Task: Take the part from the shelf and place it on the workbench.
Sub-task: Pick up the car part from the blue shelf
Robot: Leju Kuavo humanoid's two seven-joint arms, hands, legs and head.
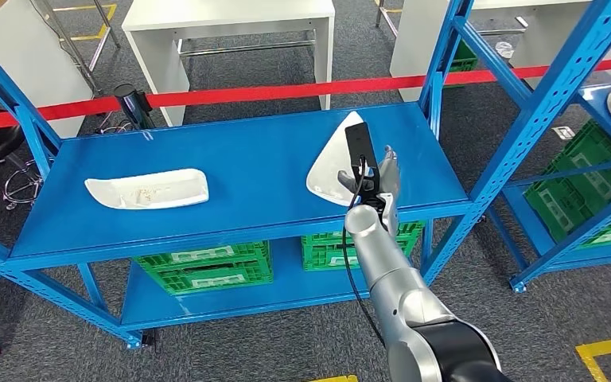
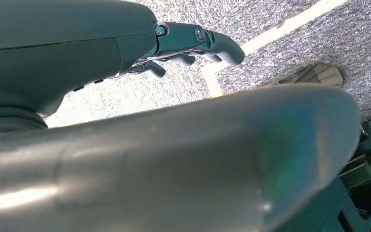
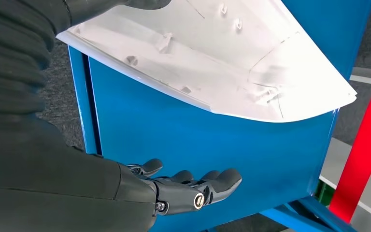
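While the right hand (image 1: 371, 177) is hovering at the front right of the blue shelf (image 1: 239, 171), the step in hand appears to be the reach for the part, with no grasp made yet. Its fingers (image 3: 207, 182) are lying spread and holding nothing, just beside the near edge of the white part (image 1: 332, 163) (the right wrist view is showing a gap between them). That part is lying on the shelf top, its long axis running from the front edge back toward the rear right, with the narrow tip pointing away from the robot and the broad end nearest the hand. Next, I judge, the fingers need to be closing around that broad near edge before any lifting. A second white part (image 1: 148, 189) is lying crosswise on the shelf's left side. The left hand (image 2: 193, 46) is hanging over the floor, fingers extended and holding nothing.
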